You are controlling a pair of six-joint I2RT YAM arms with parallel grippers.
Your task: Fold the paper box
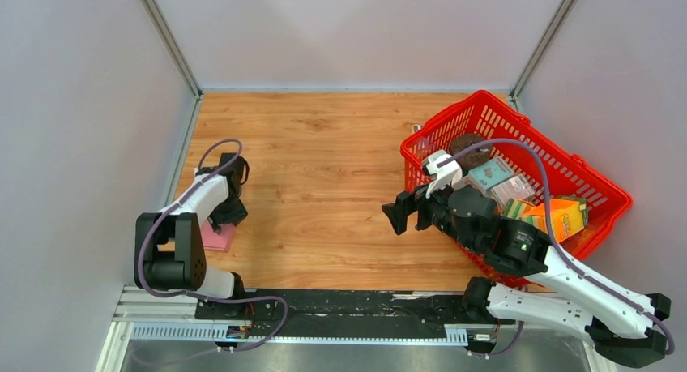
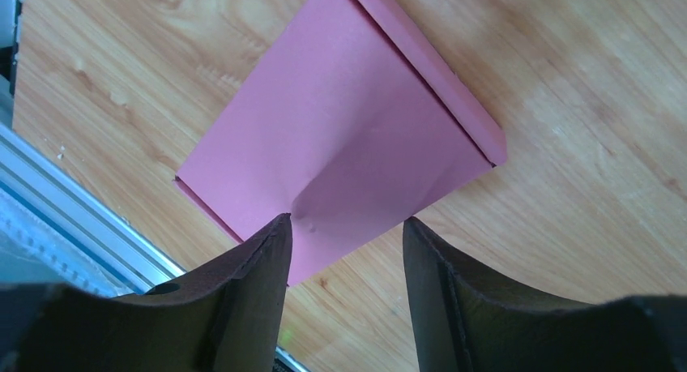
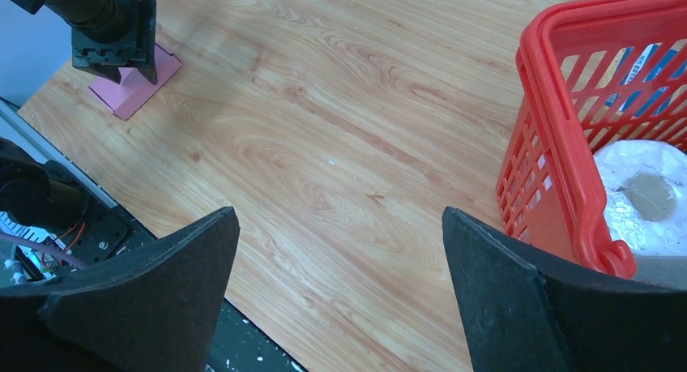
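Note:
The paper box (image 2: pixel 348 137) is a flat folded pink rectangle lying on the wooden table near its front left corner; it also shows in the top view (image 1: pixel 219 237) and in the right wrist view (image 3: pixel 138 84). It has a small dent near its near edge. My left gripper (image 2: pixel 344 226) hovers over the box's near edge, open, with one fingertip (image 2: pixel 271 242) over the pink card and nothing between the jaws. My right gripper (image 3: pixel 340 226) is wide open and empty above the bare table, left of the red basket; in the top view it (image 1: pixel 403 212) sits mid-right.
A red plastic basket (image 1: pixel 583 169) at the right holds teal and orange boxes, a clear packet and a white roll. Its rim (image 3: pixel 567 104) is close to my right finger. A metal rail (image 2: pixel 73 202) runs along the table's front edge near the box.

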